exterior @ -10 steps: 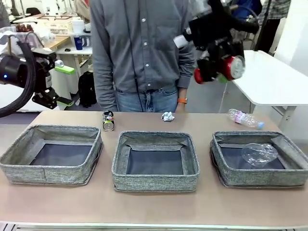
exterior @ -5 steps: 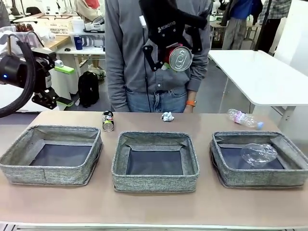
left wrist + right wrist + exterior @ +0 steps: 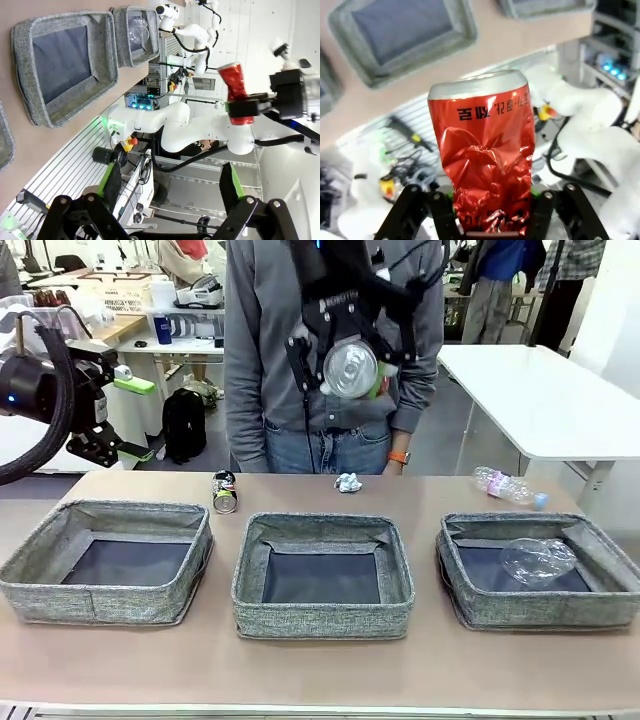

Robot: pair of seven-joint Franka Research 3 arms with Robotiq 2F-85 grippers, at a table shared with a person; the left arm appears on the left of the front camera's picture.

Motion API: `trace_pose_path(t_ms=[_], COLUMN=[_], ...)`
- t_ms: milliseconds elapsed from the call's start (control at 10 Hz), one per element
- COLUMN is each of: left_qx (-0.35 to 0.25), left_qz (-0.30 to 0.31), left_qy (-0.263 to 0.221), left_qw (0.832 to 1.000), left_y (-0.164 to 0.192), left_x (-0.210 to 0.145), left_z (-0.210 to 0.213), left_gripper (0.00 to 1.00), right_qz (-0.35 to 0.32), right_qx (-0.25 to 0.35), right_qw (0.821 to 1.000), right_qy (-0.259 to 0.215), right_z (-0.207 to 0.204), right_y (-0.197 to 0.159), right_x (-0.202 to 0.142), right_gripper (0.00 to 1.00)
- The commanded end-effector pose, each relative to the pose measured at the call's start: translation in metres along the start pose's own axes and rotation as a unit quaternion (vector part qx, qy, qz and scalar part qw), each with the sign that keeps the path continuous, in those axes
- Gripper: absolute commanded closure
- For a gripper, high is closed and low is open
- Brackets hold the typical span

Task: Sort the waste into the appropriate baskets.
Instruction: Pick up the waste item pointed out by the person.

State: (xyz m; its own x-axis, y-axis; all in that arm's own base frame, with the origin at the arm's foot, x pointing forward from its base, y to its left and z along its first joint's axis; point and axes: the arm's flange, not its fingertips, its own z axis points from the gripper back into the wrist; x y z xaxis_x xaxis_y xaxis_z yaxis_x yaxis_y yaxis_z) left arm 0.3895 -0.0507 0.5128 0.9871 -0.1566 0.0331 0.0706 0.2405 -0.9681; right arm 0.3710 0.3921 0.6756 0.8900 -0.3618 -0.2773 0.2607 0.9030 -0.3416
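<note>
Red can (image 3: 350, 368), crushed, sits top centre of the front frame, clamped in my right gripper (image 3: 490, 206), above the middle basket (image 3: 322, 620) in the picture. Left gripper (image 3: 170, 182) hangs at frame left, jaws wide, nothing in them. Done, by my read: one clear bottle (image 3: 538, 560) in the right-hand basket (image 3: 540, 615). Left to sort: this can, plus dark can (image 3: 225, 492), paper ball (image 3: 348, 482) and second bottle (image 3: 508, 486) on the table (image 3: 320, 670) behind the baskets.
</note>
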Motion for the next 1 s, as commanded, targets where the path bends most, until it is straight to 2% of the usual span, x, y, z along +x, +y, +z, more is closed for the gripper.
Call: trace_pose_path(t_ms=[0,200,300,900], left_qx=[0.002,0.002,0.002,0.002], left_qz=[0.003,0.003,0.003,0.003], left_qy=[0.003,0.003,0.003,0.003], left_qw=[1.000,1.000,1.000,1.000], left_y=[-0.003,-0.003,-0.003,-0.003], left_x=[-0.002,-0.002,-0.002,-0.002], left_z=[0.001,0.001,0.001,0.001], left_gripper=[0.00,0.00,0.00,0.00], right_qz=[-0.005,0.013,0.005,0.005], right_qx=[0.052,0.072,0.051,0.051], right_qw=[0.999,0.997,0.999,0.999], right_qy=[-0.003,-0.009,-0.015,-0.015], right_z=[0.060,0.062,0.032,0.032], right_y=[-0.006,-0.014,-0.020,-0.020], right_x=[-0.006,-0.004,-0.010,-0.010], right_gripper=[0.84,0.84,0.84,0.84])
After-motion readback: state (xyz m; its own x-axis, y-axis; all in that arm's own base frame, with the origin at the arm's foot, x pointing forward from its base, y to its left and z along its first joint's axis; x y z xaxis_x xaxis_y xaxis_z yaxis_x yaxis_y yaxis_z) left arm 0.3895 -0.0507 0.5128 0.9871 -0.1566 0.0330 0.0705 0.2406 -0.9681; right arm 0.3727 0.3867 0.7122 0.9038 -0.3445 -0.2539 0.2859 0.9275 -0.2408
